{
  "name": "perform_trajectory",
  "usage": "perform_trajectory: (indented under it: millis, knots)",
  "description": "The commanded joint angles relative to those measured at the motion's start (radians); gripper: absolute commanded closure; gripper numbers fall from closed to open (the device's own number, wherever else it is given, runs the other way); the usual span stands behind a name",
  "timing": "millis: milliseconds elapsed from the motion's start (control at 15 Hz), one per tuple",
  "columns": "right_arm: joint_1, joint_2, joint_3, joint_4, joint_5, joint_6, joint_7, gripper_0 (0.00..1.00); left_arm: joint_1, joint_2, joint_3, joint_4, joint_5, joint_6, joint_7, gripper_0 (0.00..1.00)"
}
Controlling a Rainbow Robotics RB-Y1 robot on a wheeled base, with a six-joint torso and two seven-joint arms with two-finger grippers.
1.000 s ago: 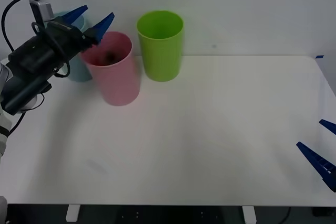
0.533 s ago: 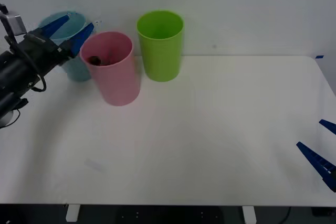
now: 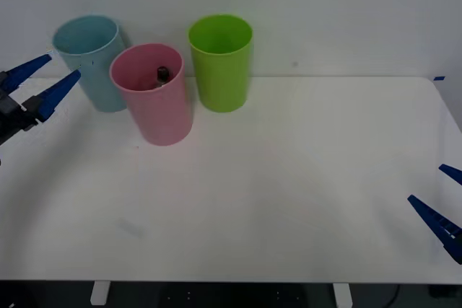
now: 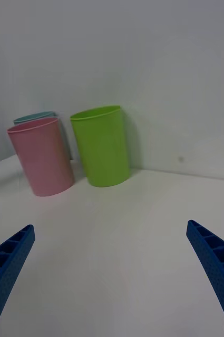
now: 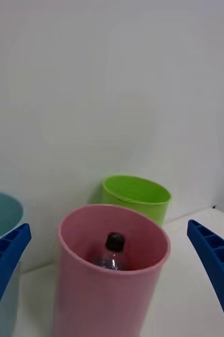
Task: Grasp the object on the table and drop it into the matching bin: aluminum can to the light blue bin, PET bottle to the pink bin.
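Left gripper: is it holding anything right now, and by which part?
Nothing. The left gripper is open at the table's left edge, and the PET bottle stands inside the pink bin. The right gripper is open too.

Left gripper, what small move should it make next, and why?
Probably pull the left gripper a little farther back toward the table's left edge and park it. The PET bottle already stands inside the pink bin, cap up, and the left gripper is open and empty beside the light blue bin. The right gripper is idle at the right edge.
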Motion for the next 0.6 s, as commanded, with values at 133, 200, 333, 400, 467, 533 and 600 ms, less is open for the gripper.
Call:
perform_trajectory:
  millis: [133, 200, 333, 400, 467, 533, 600]
  knots:
    - [0.000, 0.000, 0.000, 0.000, 0.000, 0.000, 0.000, 0.00, 0.105, 0.007, 0.091, -0.008, 0.000, -0.106, -0.016, 0.00]
    - [0.000, 0.000, 0.000, 0.000, 0.000, 0.000, 0.000, 0.00, 0.145, 0.015, 0.119, -0.014, -0.001, -0.136, -0.027, 0.00]
    - [0.000, 0.000, 0.000, 0.000, 0.000, 0.000, 0.000, 0.00, 0.228, 0.018, 0.164, -0.044, -0.001, -0.158, -0.056, 0.00]
    - [0.000, 0.000, 0.000, 0.000, 0.000, 0.000, 0.000, 0.00, 0.263, 0.018, 0.177, -0.054, 0.003, -0.164, -0.088, 0.00]
    - [0.000, 0.000, 0.000, 0.000, 0.000, 0.000, 0.000, 0.00, 0.300, 0.018, 0.187, -0.054, 0.016, -0.172, -0.120, 0.00]
    - [0.000, 0.000, 0.000, 0.000, 0.000, 0.000, 0.000, 0.00, 0.326, 0.018, 0.193, -0.054, 0.019, -0.176, -0.148, 0.00]
    - [0.000, 0.000, 0.000, 0.000, 0.000, 0.000, 0.000, 0.00, 0.351, 0.018, 0.197, -0.054, 0.020, -0.181, -0.170, 0.00]
